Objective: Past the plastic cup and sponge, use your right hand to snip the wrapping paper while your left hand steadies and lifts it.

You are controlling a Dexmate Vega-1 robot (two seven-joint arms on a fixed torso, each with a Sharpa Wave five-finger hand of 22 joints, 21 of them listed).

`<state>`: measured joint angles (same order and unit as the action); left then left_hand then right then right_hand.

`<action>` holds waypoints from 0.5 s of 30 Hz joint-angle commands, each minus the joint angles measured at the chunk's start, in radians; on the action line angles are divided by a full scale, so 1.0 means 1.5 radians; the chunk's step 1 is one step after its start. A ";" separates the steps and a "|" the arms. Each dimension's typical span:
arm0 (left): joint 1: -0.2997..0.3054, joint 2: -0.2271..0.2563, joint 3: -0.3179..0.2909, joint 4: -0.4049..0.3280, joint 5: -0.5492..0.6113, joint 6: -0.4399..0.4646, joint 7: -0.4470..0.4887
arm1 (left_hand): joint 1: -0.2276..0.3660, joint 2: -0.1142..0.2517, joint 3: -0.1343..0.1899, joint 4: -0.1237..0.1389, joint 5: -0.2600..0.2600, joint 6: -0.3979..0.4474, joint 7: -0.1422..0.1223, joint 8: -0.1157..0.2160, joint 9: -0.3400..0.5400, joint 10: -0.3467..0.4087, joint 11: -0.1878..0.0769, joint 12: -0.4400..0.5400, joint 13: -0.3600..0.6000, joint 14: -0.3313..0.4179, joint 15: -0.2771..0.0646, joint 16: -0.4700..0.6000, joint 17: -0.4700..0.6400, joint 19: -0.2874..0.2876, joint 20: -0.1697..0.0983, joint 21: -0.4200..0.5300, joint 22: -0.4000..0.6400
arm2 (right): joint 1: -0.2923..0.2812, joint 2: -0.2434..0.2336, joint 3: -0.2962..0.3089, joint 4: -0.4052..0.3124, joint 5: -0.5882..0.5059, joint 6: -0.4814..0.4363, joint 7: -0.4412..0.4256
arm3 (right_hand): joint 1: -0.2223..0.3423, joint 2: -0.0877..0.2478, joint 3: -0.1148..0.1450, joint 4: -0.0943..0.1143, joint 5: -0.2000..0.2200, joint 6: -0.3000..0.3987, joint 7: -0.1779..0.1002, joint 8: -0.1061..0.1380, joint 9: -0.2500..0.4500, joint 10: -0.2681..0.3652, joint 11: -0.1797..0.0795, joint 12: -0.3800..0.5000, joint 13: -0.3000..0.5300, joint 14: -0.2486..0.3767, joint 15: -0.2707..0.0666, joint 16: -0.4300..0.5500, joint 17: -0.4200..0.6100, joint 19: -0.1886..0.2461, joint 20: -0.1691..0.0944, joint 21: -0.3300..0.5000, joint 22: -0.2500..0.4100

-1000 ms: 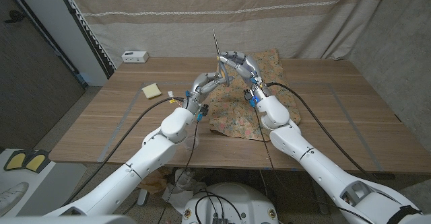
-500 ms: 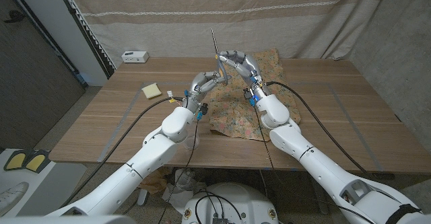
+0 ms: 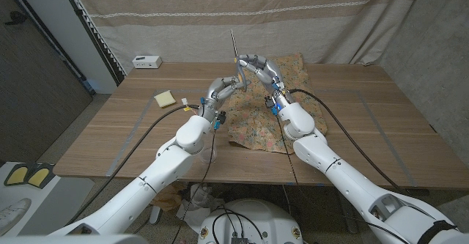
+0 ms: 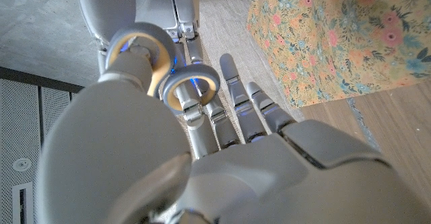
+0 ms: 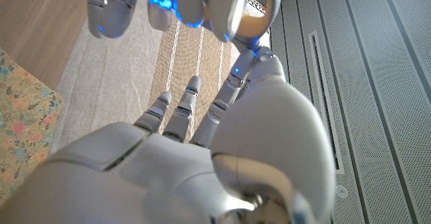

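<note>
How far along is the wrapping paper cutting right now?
Done: the right hand holds the yellow-handled metal scissors, blades up. In hand: the left hand has its fingers in their handle loops. Left: the floral wrapping paper lies on the wooden table, not yet lifted or snipped.

Small white box [image 3: 147,61], maybe a device

Overhead head view, close wrist views.
</note>
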<state>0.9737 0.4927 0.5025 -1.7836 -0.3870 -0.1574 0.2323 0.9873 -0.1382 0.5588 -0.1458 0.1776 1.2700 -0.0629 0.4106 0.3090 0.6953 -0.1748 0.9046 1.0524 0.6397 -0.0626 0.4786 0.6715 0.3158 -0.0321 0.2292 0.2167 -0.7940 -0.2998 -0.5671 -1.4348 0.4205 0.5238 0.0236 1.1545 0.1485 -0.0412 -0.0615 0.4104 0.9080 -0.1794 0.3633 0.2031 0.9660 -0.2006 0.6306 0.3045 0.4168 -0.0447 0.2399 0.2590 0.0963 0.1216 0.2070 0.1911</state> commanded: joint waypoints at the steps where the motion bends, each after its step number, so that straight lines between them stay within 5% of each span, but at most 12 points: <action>1: -0.002 -0.001 -0.003 0.016 -0.015 -0.022 -0.022 | 0.012 0.021 0.011 0.003 0.004 0.007 -0.011 0.034 0.005 0.018 -0.023 0.003 0.002 -0.003 -0.109 -0.006 0.001 0.004 0.003 0.005 0.003 | 0.008 0.011 0.003 0.025 0.049 0.006 0.038 | -0.103 -0.027 -0.036 0.042 0.003 -0.035 0.007 -0.017 0.003 -0.047 0.002 -0.014 0.012 -0.026 -0.106 -0.011 -0.002 -0.010 0.009 -0.001 0.000; 8: 0.002 -0.005 -0.009 0.016 -0.024 -0.029 -0.019 | 0.012 0.020 0.016 0.001 0.003 0.007 -0.012 0.040 0.010 0.018 -0.023 0.002 0.000 -0.001 -0.110 -0.011 0.003 0.005 0.003 0.006 0.003 | 0.005 0.001 0.011 0.016 0.068 -0.010 0.047 | -0.210 -0.033 -0.078 0.091 0.015 -0.080 0.022 -0.041 0.006 -0.100 0.018 -0.036 0.024 -0.070 -0.099 -0.022 -0.005 -0.030 0.014 -0.004 0.001; 15: 0.000 -0.016 -0.010 0.023 -0.039 -0.055 -0.034 | 0.015 0.016 0.016 -0.003 0.001 0.018 -0.011 0.048 0.014 0.025 -0.022 0.005 -0.001 0.004 -0.111 -0.009 0.009 0.009 -0.002 0.008 0.003 | -0.005 -0.009 0.019 0.000 0.091 -0.039 0.046 | -0.230 -0.023 -0.081 0.099 0.017 -0.085 0.027 -0.045 0.007 -0.118 0.024 -0.045 0.028 -0.094 -0.098 -0.025 -0.006 -0.045 0.015 -0.007 0.001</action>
<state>0.9720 0.4845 0.4948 -1.7616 -0.4128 -0.1991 0.2058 0.9849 -0.1358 0.5739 -0.1529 0.1774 1.2698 -0.0630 0.4316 0.3275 0.6952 -0.1747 0.9047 1.0469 0.6358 -0.0589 0.4645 0.6790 0.3177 -0.0303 0.2368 0.2166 -0.7860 -0.2946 -0.5561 -1.4081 0.5008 0.5171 0.0795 0.8251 0.1112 -0.1578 0.0788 0.4295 0.7892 -0.1412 0.3018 0.2119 0.8011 -0.1674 0.5696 0.3414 0.2858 -0.0416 0.2058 0.2507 0.0386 0.1396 0.1996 0.1910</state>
